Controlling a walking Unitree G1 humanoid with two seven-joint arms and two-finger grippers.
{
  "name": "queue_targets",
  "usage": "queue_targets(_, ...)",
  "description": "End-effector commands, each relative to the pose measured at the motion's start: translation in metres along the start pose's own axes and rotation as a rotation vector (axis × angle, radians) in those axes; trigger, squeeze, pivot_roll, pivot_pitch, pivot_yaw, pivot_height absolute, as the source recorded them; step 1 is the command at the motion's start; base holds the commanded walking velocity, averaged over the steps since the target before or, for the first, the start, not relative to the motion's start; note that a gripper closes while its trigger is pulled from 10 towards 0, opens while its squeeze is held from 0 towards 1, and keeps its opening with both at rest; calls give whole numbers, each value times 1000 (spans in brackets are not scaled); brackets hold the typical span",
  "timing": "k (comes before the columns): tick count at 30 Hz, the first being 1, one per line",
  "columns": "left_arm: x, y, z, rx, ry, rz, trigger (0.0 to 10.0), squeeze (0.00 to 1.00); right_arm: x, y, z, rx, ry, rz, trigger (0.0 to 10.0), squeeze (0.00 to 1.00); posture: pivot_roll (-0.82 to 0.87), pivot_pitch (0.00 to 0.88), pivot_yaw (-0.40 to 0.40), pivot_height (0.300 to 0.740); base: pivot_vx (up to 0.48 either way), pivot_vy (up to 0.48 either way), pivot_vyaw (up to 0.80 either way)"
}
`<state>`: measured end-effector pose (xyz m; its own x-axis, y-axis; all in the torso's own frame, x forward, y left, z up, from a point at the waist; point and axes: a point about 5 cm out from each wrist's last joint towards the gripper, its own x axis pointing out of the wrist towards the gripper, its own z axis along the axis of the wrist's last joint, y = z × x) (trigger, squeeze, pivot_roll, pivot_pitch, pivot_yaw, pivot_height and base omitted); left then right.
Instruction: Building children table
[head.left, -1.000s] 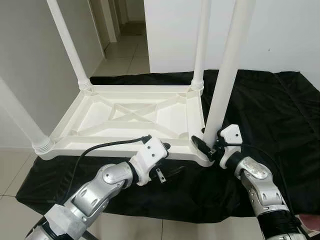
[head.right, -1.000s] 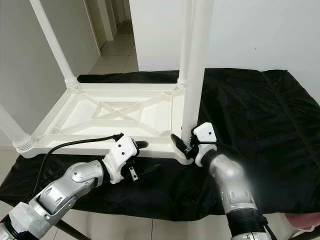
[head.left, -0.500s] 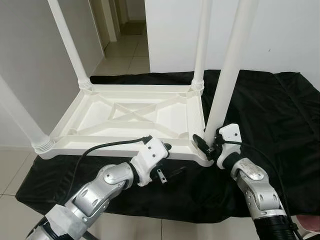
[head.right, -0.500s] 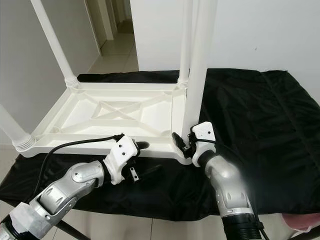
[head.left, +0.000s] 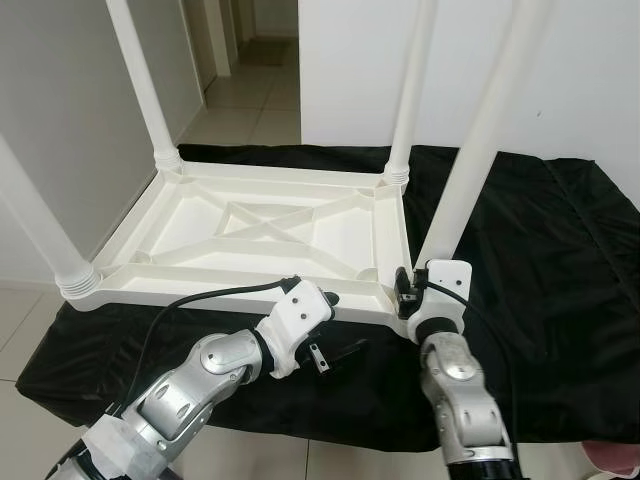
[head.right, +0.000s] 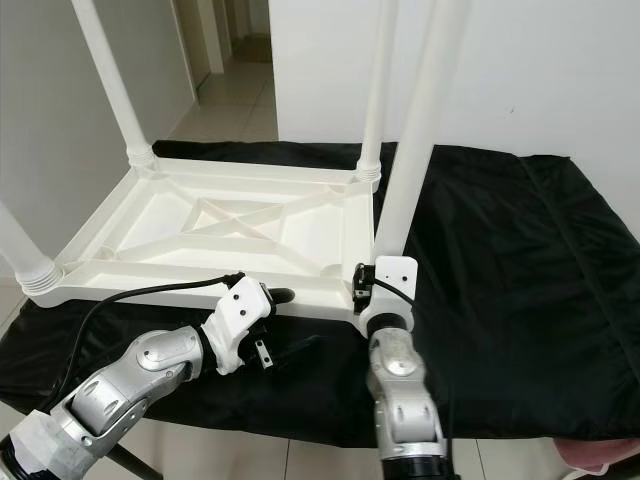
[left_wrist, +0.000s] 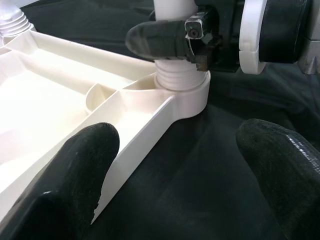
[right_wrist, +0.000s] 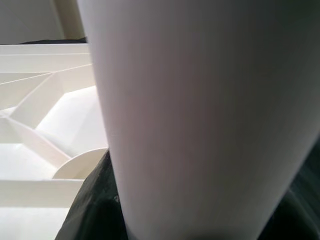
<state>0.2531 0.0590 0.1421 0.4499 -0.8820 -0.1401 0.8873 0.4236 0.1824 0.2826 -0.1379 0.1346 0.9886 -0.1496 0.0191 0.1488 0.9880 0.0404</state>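
Right gripper (head.left: 412, 292) first: we have it clamped on the near-right leg (head.left: 478, 150), low down by the ribbed collar where the leg enters its corner socket. From the left wrist, one black finger (left_wrist: 165, 41) wraps the leg just above the collar. Our left gripper (head.left: 335, 325) hovers with fingers spread apart over the black cloth (head.left: 560, 300), just in front of the near rim of the upturned tabletop (head.left: 260, 230), holding nothing.

We judge the step in hand to be seating or turning this leg home. To do it well, we should keep the leg in line with its socket, since it leans outward at the top, and press down evenly so the collar sits flush. The left gripper could brace the rim so the tabletop does not slide on the cloth.

Counting from near to far: two grippers, one tabletop lying underside up, and four white legs standing in its corners, namely the near-right one we hold, the near-left leg (head.left: 35, 225), the far-left leg (head.left: 145, 85) and the far-right leg (head.left: 410, 90). Beyond is a tiled floor (head.left: 240, 95).
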Motion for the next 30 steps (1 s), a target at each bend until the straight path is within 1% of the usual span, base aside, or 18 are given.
queue_targets(1, -4, -6, 0, 8, 9, -152, 10000, 0, -2, -1, -8, 68, 44, -67, 10000, 0, -23, 0, 25, 740, 0, 0, 0)
queue_targets(3, -4, -6, 0, 7, 10, -150, 10000, 0, -1, 2, -8, 71, 45, -56, 10000, 0, -27, 0, 33, 740, 0, 0, 0)
queue_targets(4, -4, -6, 0, 7, 10, -150, 10000, 0, -2, 8, -6, 100, 35, 10, 10000, 0, -31, 0, 40, 740, 0, 0, 0)
queue_targets(5, -4, -6, 0, 7, 10, -150, 10000, 0, -2, 8, -6, 100, 35, 10, 10000, 0, -31, 0, 40, 740, 0, 0, 0)
queue_targets(6, -4, -7, 0, 7, 11, -151, 10000, 0, -3, 11, -4, 118, 29, 58, 10000, 0, -31, 0, 40, 740, 0, 0, 0)
queue_targets(7, -3, -7, 0, 8, 10, -152, 10000, 0, -5, 11, -1, 118, 2, 86, 10000, 1000, -31, 0, 46, 740, 0, 0, 0)
queue_targets(10, -3, -6, 1, 13, 11, -151, 10000, 0, -5, 11, 3, 121, -23, 101, 10000, 1000, -39, 0, 51, 740, 0, 0, 0)
queue_targets(13, -3, -4, 1, 20, 15, -149, 10000, 0, -4, 6, 9, 118, -61, 154, 10000, 1000, -39, 0, 51, 740, 0, 0, 0)
queue_targets(14, -3, -4, 2, 19, 15, -150, 10000, 0, -3, 4, 12, 114, -73, 186, 10000, 0, -56, 0, 59, 740, 0, 0, 0)
queue_targets(16, -2, -3, 2, 18, 12, -154, 10000, 0, -1, -3, 15, 80, -88, 251, 10000, 0, -60, 0, 61, 740, 0, 0, 0)
queue_targets(17, -2, -3, 2, 18, 12, -154, 10000, 0, -1, -3, 15, 80, -88, 251, 10000, 0, -60, 0, 61, 740, 0, 0, 0)
queue_targets(18, -1, -3, 3, 19, 11, -156, 10000, 0, 1, -10, 16, 58, -91, 290, 10000, 0, -65, 0, 64, 740, 0, 0, 0)
queue_targets(20, -1, -3, 3, 20, 11, -156, 10000, 0, 2, -11, 16, 56, -90, 297, 10000, 0, -65, 0, 64, 740, 0, 0, 0)
queue_targets(24, 0, -4, 5, 25, 5, -174, 10000, 0, 11, -25, 16, -15, -65, 480, 10000, 0, -81, 0, 82, 740, 0, 0, 0)
queue_targets(25, 0, -4, 5, 25, 5, -174, 10000, 0, 11, -25, 16, -15, -65, 480, 10000, 0, -81, 0, 82, 740, 0, 0, 0)
queue_targets(26, 1, -4, 5, 24, 4, -175, 10000, 0, 14, -28, 16, -38, -64, 508, 10000, 0, -81, 0, 82, 740, 0, 0, 0)
queue_targets(28, 2, -4, 6, 22, 0, -179, 10000, 0, 20, -32, 17, -124, -69, 571, 10000, 0, -83, 0, 82, 740, 0, 0, 0)
queue_targets(30, 2, -4, 6, 23, 0, -182, 10000, 0, 23, -33, 17, -155, -66, 602, 10000, 0, -86, 0, 84, 740, 0, 0, 0)
